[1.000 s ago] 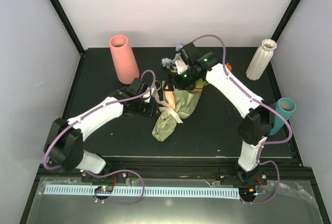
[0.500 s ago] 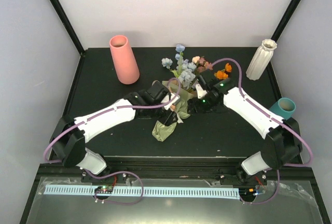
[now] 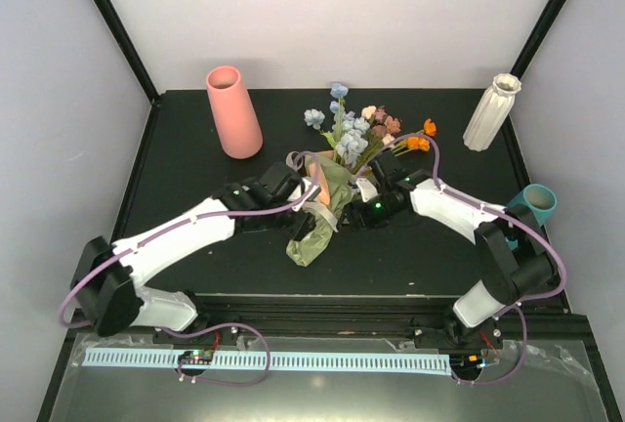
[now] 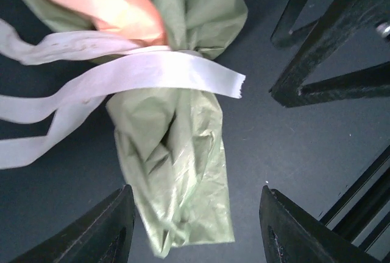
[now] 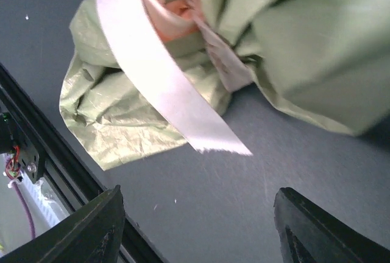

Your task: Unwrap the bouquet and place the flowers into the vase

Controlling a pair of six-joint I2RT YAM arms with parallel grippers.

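The bouquet lies mid-table, its flowers fanning toward the back. Its olive-green paper is tied with a loose white ribbon, and peach paper shows at the top. My left gripper is at the wrap's left side; in the left wrist view this left gripper is open, with the paper's tail hanging between its fingers. My right gripper is at the wrap's right side; in the right wrist view it is open over bare table, below the ribbon end. The white ribbed vase stands at the back right.
A pink cylinder vase stands at the back left. A teal cylinder vase stands by the right edge, close to the right arm's elbow. The table's front rail runs well in front of the right gripper.
The right arm has come down from over the flowers to the wrap's right side, its jaws narrowing a little. The left gripper has shifted right against the wrap. The flowers now show.
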